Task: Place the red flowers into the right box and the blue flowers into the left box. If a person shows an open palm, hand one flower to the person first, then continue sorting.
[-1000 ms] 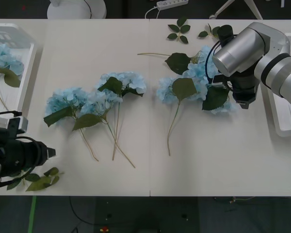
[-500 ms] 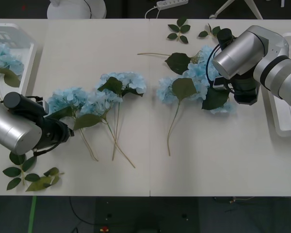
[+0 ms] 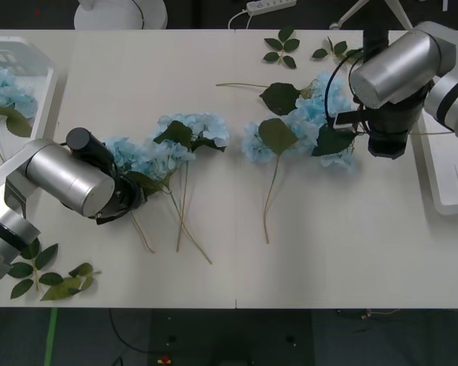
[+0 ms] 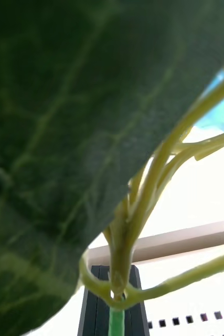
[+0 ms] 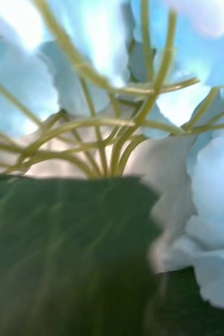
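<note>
Two arms are on the table and we see both of them down among the blue flowers (image 3: 175, 145). Our left gripper (image 3: 126, 200) sits at about eight o'clock on the table, its nose pushed in against the left-hand cluster of pale blue blossoms and dark leaves; from its wrist view we get yellow-green branching stalks (image 5: 106, 142), pale petals and a big green leaf right up close, but whether the fingers are clamped or spread we cannot tell. Our right gripper (image 3: 385, 145) hangs at about two o'clock, just beside the right-hand group of blossoms (image 3: 309, 122), touching a dark leaf at its edge; its wrist view gives us a huge green leaf (image 4: 75, 131) and a forked stalk (image 4: 117, 273) very near, and that hand is gripping the stalk. Between the two arms lie loose stems with long tan stalks (image 3: 271, 194) pointing toward six o'clock. Out at nine o'clock we see the left box (image 3: 42, 99), white, with blue blossoms already lying in it. Over at three o'clock sits the right box (image 3: 435, 187), white, partly hidden under our right arm. Bare green leaf sprigs (image 3: 49, 278) rest at seven o'clock, and more sprigs (image 3: 282, 47) at twelve.
</note>
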You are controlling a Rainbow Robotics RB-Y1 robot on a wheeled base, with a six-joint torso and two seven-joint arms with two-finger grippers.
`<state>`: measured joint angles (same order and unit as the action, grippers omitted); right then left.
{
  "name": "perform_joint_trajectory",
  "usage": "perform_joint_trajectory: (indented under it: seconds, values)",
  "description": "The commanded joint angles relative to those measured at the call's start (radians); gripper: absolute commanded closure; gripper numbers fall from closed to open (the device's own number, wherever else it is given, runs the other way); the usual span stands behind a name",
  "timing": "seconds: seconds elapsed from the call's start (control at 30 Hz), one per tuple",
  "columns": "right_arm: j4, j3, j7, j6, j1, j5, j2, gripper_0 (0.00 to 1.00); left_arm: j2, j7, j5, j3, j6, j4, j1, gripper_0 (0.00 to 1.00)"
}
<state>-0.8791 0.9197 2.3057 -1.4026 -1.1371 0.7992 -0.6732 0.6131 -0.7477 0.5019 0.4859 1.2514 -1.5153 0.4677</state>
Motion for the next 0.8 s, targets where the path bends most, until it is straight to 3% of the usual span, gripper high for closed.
perform_joint_trajectory:
  seconds: [0.03,0.3,0.37,0.4,0.47,0.53,0.63,0.8]
  values:
    - [-0.109,-0.035,0.035,0.004,-0.049,0.120,-0.143,1.00,-0.026,0.007,-0.016,0.034,-0.012,0.064,0.058,0.00]
    - [-0.343,-0.107,0.072,-0.007,-0.032,0.354,-0.359,1.00,-0.050,-0.006,-0.002,0.037,-0.044,0.182,0.060,0.00]
    - [-0.434,-0.202,0.078,0.001,0.019,0.446,-0.421,1.00,-0.052,-0.013,0.004,0.036,-0.047,0.205,0.063,0.00]
    - [-0.455,-0.234,0.081,0.011,0.039,0.472,-0.430,1.00,-0.052,-0.015,0.007,0.037,-0.047,0.208,0.062,0.07]
    - [-0.503,-0.317,0.086,0.037,0.088,0.548,-0.437,1.00,-0.052,-0.019,0.014,0.036,-0.047,0.211,0.062,0.54]
    - [-0.544,-0.395,0.084,0.079,0.137,0.615,-0.430,1.00,-0.052,-0.019,0.018,0.036,-0.047,0.218,0.062,0.90]
    - [-0.592,-0.447,0.084,0.163,0.181,0.701,-0.408,1.00,-0.052,-0.024,0.012,0.036,-0.047,0.228,0.062,0.99]
    - [-0.627,-0.446,0.092,0.358,0.207,0.937,-0.368,1.00,-0.049,-0.035,-0.049,0.036,-0.044,0.227,0.060,1.00]
